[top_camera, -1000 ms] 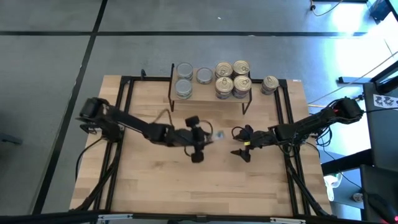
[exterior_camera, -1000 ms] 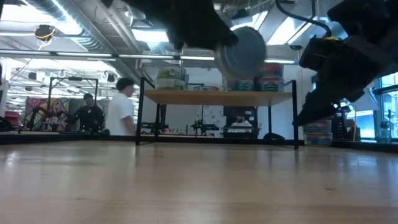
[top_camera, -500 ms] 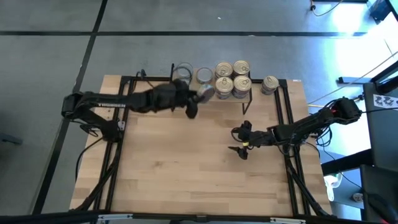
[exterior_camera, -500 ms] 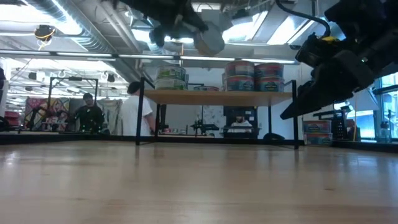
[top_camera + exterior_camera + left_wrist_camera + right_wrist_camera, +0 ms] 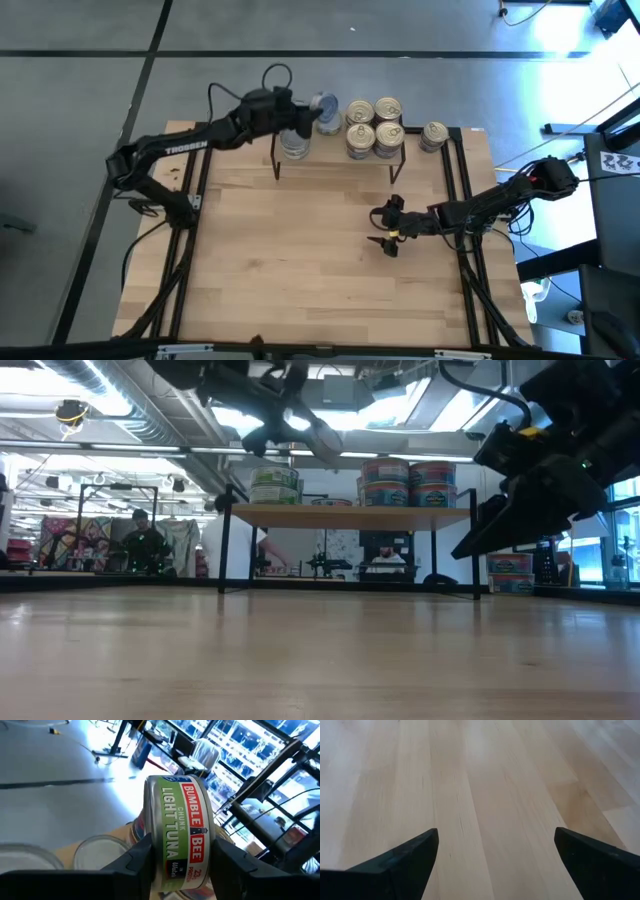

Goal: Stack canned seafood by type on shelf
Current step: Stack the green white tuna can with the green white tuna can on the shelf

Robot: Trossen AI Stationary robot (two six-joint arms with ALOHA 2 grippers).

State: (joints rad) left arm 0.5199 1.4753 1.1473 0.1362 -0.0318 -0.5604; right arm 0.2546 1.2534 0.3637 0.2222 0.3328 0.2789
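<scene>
Right gripper [image 5: 383,228] hangs just above the bare counter [image 5: 300,270], nearer its right edge, jaws wide, nothing in them. Farther back, the shelf [image 5: 335,160] stands at the counter's far edge: silver-lid tins [image 5: 293,147] at its left end, gold-lid tins [image 5: 374,127] stacked at its right end, two gold-lid tins stacked on the counter by the far right corner. Left gripper [image 5: 312,108] is up over the shelf's left half, jaws clamped on a Bumble Bee tuna tin [image 5: 179,832] held on edge.
</scene>
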